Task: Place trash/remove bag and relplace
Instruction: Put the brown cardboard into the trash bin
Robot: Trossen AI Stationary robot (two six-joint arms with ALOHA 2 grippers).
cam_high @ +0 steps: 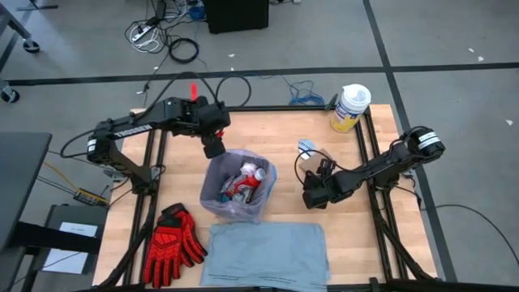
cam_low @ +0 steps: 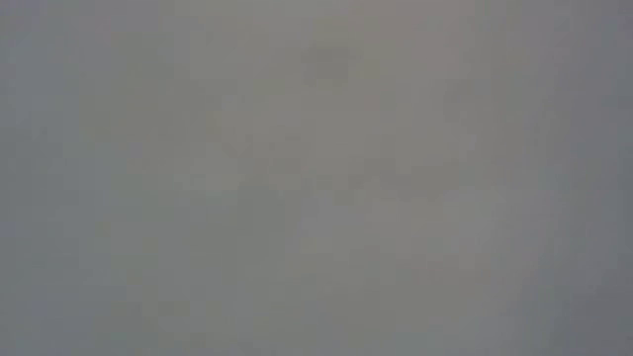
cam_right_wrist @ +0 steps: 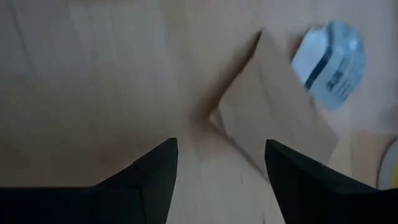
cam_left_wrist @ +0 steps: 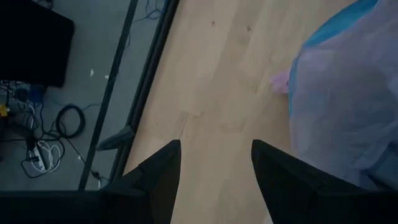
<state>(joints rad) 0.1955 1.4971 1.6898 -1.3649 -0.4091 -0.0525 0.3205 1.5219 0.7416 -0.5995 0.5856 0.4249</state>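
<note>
A bin lined with the pink-lavender bag [cam_high: 238, 185] stands mid-table and holds trash: a white-capped little red bottle [cam_high: 243, 185] and white paper [cam_high: 249, 169]. My left gripper [cam_high: 214, 150] hovers open just beyond the bag's far-left rim; in its wrist view the open fingers [cam_left_wrist: 216, 174] frame bare wood, with the bag [cam_left_wrist: 348, 93] beside them. My right gripper [cam_high: 311, 198] hangs open right of the bin. A brown cardboard piece [cam_right_wrist: 273, 112] and a white-and-blue scrap [cam_right_wrist: 329, 65] lie flat on the table ahead of its fingers [cam_right_wrist: 221, 180]. The low view shows only grey.
A flat grey-blue liner [cam_high: 266, 253] lies at the near edge with red gloves [cam_high: 172, 243] to its left. A yellow tub with a white lid [cam_high: 350, 107] stands at the far right corner. A small pink scrap [cam_left_wrist: 280, 81] lies by the bag.
</note>
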